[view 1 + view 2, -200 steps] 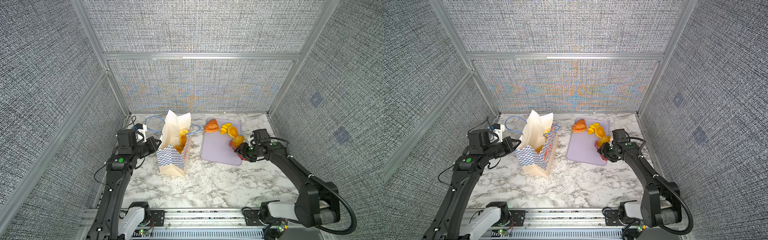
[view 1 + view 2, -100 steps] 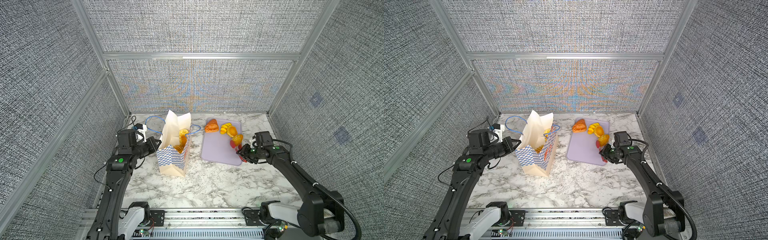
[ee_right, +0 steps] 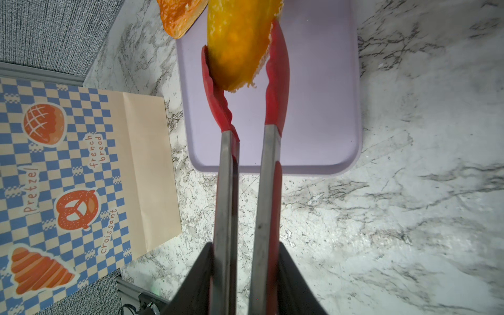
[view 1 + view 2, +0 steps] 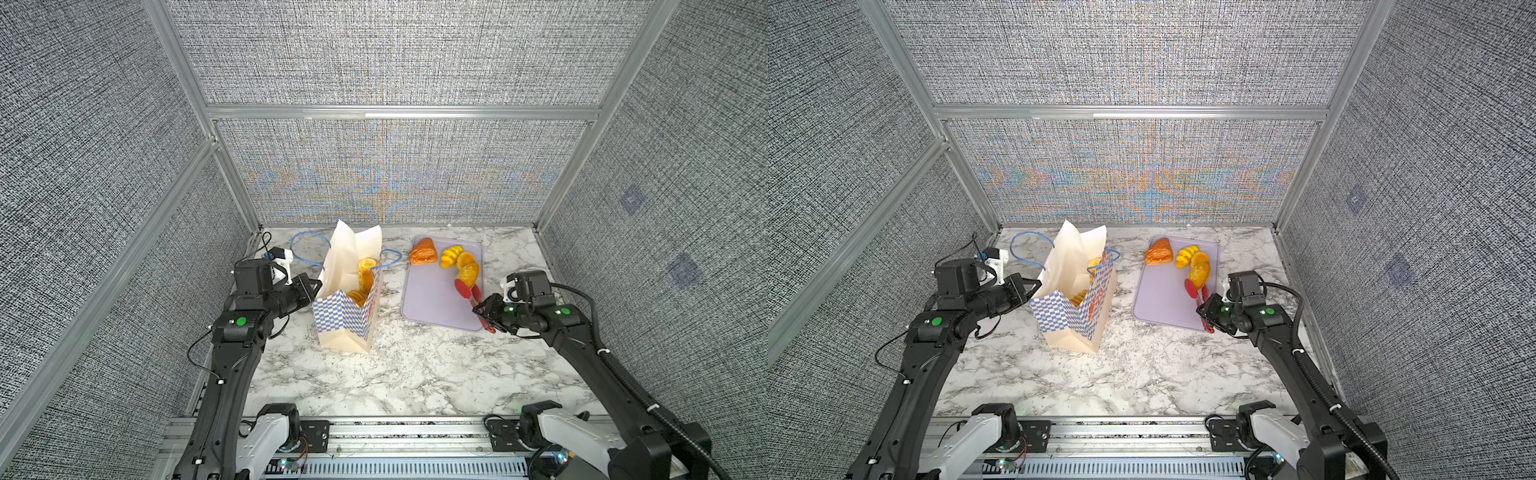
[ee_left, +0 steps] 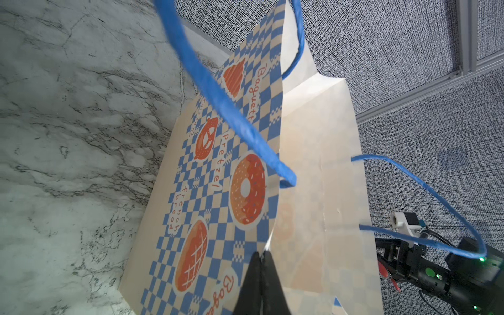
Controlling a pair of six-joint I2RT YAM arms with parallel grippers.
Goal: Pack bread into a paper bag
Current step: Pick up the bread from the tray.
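Left gripper point(image 5: 260, 257), jaws pinched shut on the paper bag point(image 4: 345, 324) rim, props its mouth open for loading. Right gripper point(image 3: 244, 246), jaws clamped on the tongs point(image 3: 226, 177), squeezes their red tips around a yellow roll point(image 3: 240, 41) over the lilac tray point(image 3: 313, 109), near its right edge.

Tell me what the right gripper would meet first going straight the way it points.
The right gripper holds tongs closed around a yellow loaf over the lilac tray. Pushed straight on, that loaf would likely bump the orange roll just beyond, though depth is unclear.
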